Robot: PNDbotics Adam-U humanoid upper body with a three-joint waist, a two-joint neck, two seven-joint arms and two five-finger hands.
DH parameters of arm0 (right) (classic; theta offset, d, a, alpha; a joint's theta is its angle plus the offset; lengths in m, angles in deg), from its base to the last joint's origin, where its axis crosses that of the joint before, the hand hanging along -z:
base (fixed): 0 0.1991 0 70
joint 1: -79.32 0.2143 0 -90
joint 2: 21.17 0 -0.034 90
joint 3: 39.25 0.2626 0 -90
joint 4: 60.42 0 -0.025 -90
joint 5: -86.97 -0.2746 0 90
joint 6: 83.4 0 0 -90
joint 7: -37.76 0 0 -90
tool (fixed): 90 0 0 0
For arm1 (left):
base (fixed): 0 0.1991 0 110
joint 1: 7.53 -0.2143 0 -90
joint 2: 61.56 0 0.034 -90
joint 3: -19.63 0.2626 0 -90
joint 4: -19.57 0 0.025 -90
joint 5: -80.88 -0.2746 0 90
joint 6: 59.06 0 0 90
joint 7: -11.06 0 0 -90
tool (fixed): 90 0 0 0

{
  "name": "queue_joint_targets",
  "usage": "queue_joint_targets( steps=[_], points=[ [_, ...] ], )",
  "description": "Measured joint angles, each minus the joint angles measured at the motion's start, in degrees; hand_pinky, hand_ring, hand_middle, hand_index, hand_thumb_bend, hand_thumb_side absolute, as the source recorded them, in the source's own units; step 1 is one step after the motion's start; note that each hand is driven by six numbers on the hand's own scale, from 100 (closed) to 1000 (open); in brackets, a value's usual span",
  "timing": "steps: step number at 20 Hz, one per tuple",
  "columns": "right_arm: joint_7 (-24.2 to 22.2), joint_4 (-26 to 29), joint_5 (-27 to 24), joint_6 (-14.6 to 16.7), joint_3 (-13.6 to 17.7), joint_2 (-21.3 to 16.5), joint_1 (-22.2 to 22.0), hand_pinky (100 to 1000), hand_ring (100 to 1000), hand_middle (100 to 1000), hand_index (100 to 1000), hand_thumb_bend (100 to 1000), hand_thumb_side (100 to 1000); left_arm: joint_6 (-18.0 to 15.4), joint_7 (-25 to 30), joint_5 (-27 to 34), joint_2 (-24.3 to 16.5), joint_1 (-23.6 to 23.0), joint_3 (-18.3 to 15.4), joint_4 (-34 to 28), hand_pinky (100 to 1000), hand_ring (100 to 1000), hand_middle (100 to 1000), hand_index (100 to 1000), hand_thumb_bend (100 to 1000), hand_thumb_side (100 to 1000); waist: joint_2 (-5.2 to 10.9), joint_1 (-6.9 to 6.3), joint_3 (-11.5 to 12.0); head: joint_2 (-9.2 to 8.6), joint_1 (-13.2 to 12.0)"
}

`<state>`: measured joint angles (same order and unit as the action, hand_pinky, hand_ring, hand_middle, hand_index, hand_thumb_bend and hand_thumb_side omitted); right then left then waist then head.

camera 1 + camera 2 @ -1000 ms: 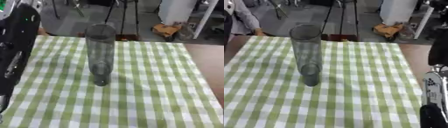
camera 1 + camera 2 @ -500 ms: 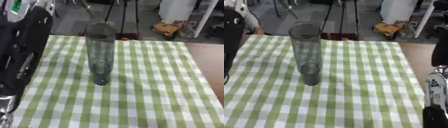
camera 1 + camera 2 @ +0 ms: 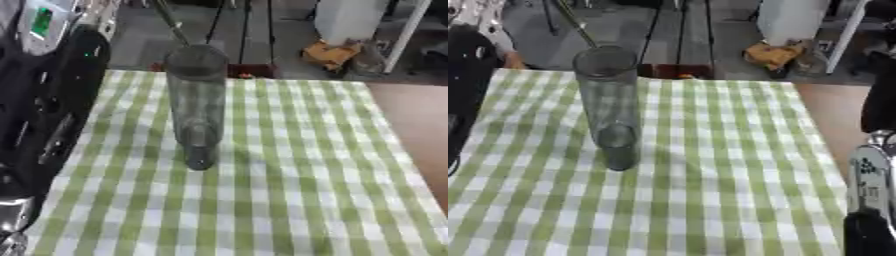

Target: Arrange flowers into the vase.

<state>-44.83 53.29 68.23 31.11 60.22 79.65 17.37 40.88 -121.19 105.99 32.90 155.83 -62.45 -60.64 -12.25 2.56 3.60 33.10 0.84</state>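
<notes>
A tall clear glass vase (image 3: 197, 105) stands upright on the green-and-white checked tablecloth (image 3: 289, 190), left of the middle. A thin dark stem (image 3: 577, 25) slants down from the top edge to the vase's rim; its upper end is cut off. My left arm (image 3: 57, 115), black with a silver part near the top, rises along the left side, and its hand lies beyond the picture's edge. My right arm (image 3: 870, 180) stands at the right edge in the right eye view, well apart from the vase. The dark shape above it is too blurred to read as a hand.
The cloth ends at a bare brown table strip (image 3: 420, 125) on the right. Beyond the far edge lie a grey floor, dark stand legs (image 3: 236, 25), a white unit (image 3: 350, 20) and an orange object (image 3: 328, 52).
My left arm has moved slightly down and further into the picture along the left side. The vase has stayed put, and the right arm has barely moved.
</notes>
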Motion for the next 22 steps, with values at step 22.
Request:
queue_joint_targets(
  steps=[22],
  points=[
    [0.61, 0.00, 0.00, 0.28, 0.10, 0.38, 0.29, 608, 724, 650, 739, 100, 904, -3.75, 1.69, 0.49, 0.50, -2.88, 1.81, 0.15, 100, 100, 100, 100, 100, 657, -1.38, 0.06, -0.19, -1.44, 1.15]
  ],
)
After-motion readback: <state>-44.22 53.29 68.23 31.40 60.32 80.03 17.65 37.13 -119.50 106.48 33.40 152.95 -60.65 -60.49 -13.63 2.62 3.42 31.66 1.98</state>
